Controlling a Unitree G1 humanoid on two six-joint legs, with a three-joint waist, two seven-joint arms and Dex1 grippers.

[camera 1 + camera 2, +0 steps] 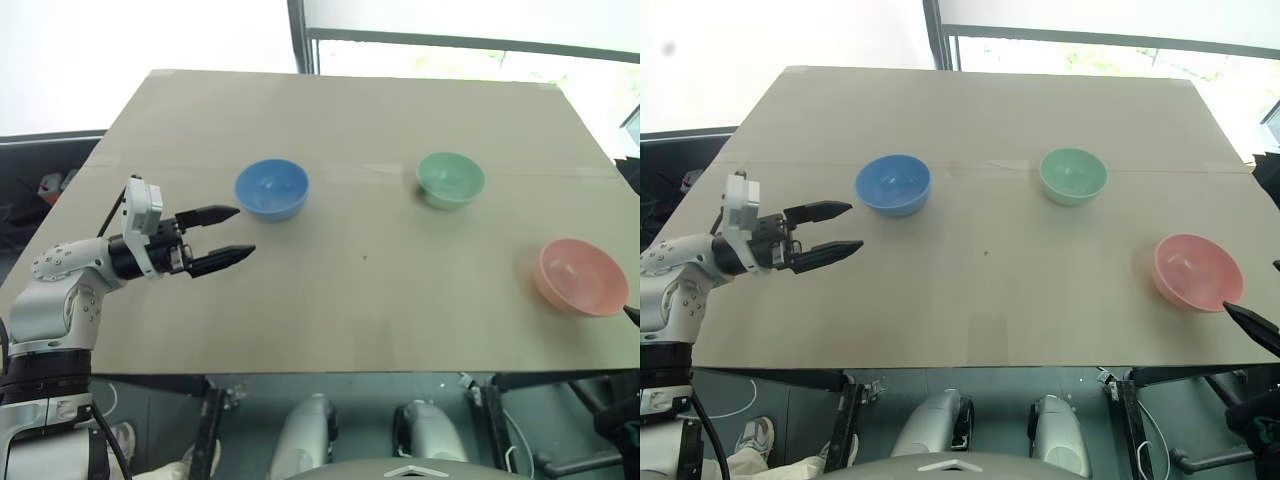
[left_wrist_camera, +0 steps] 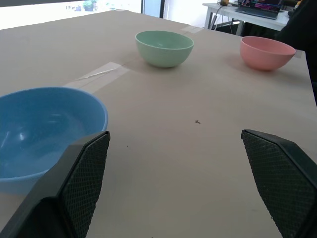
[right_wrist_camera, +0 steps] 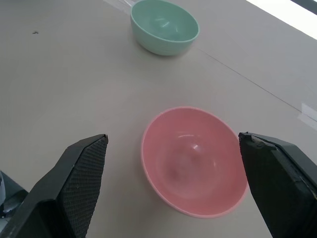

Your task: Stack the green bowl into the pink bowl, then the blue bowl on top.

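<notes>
left tool (image 1: 228, 233): I've got it hovering level over the near-left of the surface (image 1: 330, 300), fingers spread wide, nothing in them, aimed toward the blue bowl.
right tool (image 3: 173, 188): also gaping and empty; it hangs just above the pink bowl.
pink bowl (image 1: 581, 276): near-right edge, upright, empty, the widest of the three, so my base. I'd leave it put.
blue bowl (image 1: 272, 189): mid-left, just past the left tool's fingertips. Glossy inside, so likely slick; goes last.
green bowl (image 1: 451, 180): farther back, right of centre, well apart from both others. Looks light, rigid, smooth-walled. I'd pinch one wall at the rim, one finger inside, one outside; a grip across the curve could slip.
</notes>
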